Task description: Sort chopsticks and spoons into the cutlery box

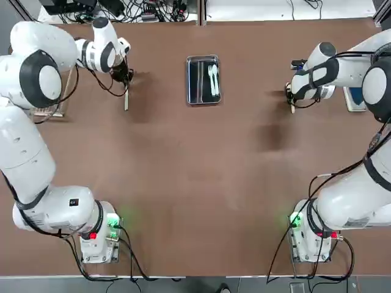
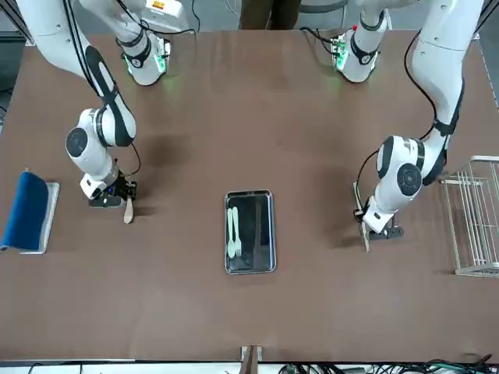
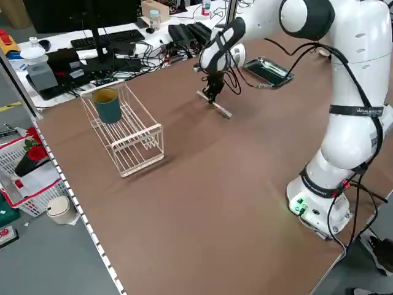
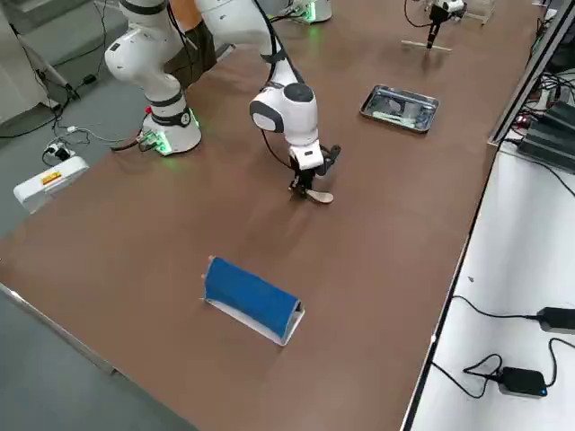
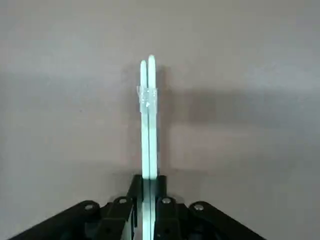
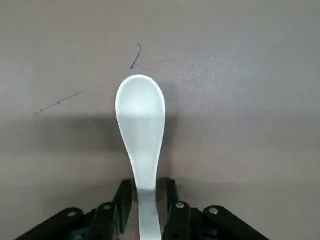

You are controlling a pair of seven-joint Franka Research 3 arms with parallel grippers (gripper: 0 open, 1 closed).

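My left gripper is shut on the middle of a pair of pale chopsticks, which are held above the brown table. In the top view this gripper is at the far left, left of the cutlery box. My right gripper is closed around the handle of a white spoon, whose bowl is held above the table. It works at the far right. The shiny metal cutlery box holds a white spoon and a white fork side by side in its right half.
A white wire rack with a teal cup in it stands at the table's left edge. A blue-topped grey tray lies at the right edge. Cables and a keyboard sit on the desk beyond the far edge.
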